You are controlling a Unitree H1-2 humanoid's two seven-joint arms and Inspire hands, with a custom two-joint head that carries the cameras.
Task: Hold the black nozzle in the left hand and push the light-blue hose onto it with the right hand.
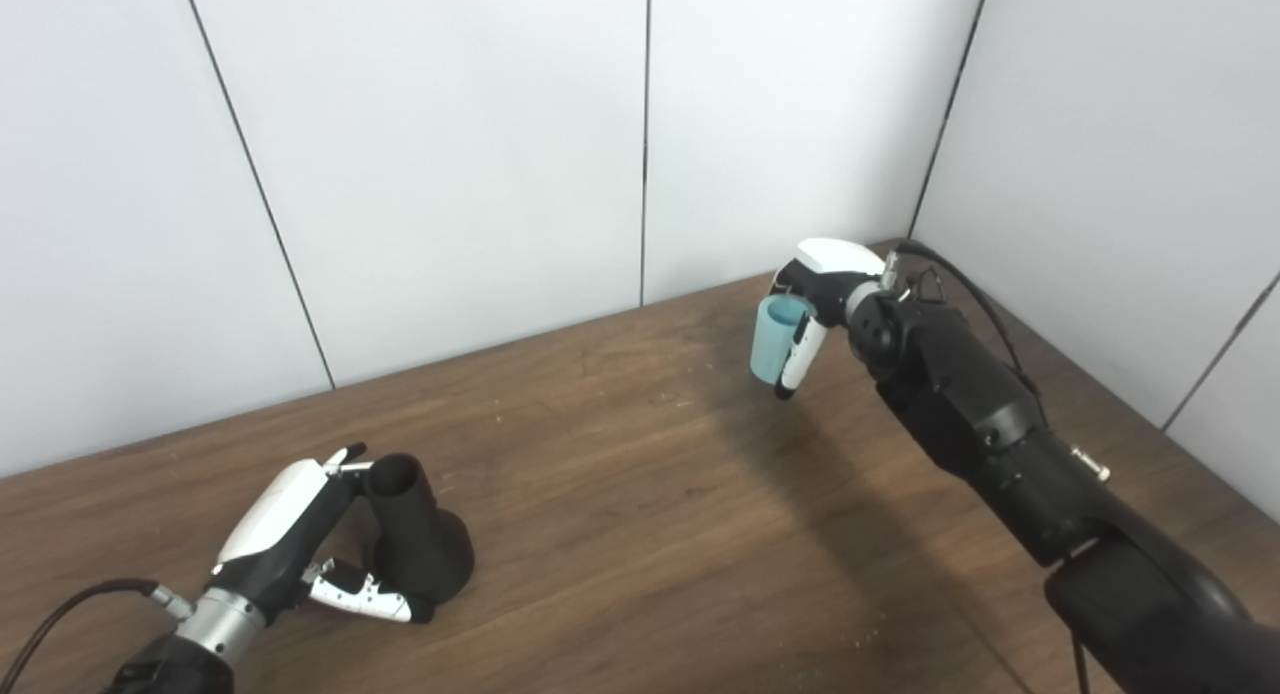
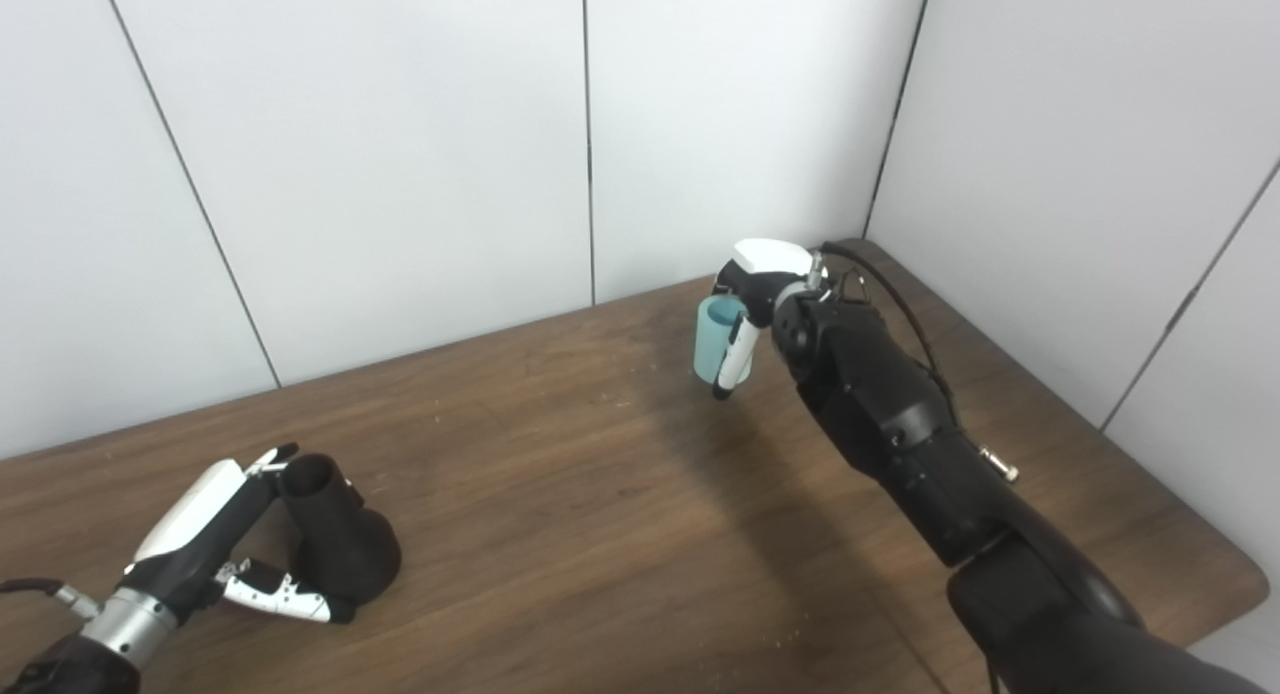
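Observation:
The black nozzle (image 1: 418, 539) stands on the wooden table (image 1: 640, 494) at the near left, narrow open end up and slightly tilted. My left hand (image 1: 300, 544) wraps around it, fingers at its neck and thumb at its flared base, so it is shut on the nozzle. Far across the table near the back right corner, my right hand (image 1: 825, 294) holds the short light-blue hose (image 1: 777, 339) upright, a little above the tabletop. The hose's open top shows; the hand's fingers curl over its right side.
White wall panels close off the back and right side of the table. The table's right edge (image 2: 1240, 574) and rounded corner show in the right eye view. A black cable (image 1: 975, 299) loops over my right wrist.

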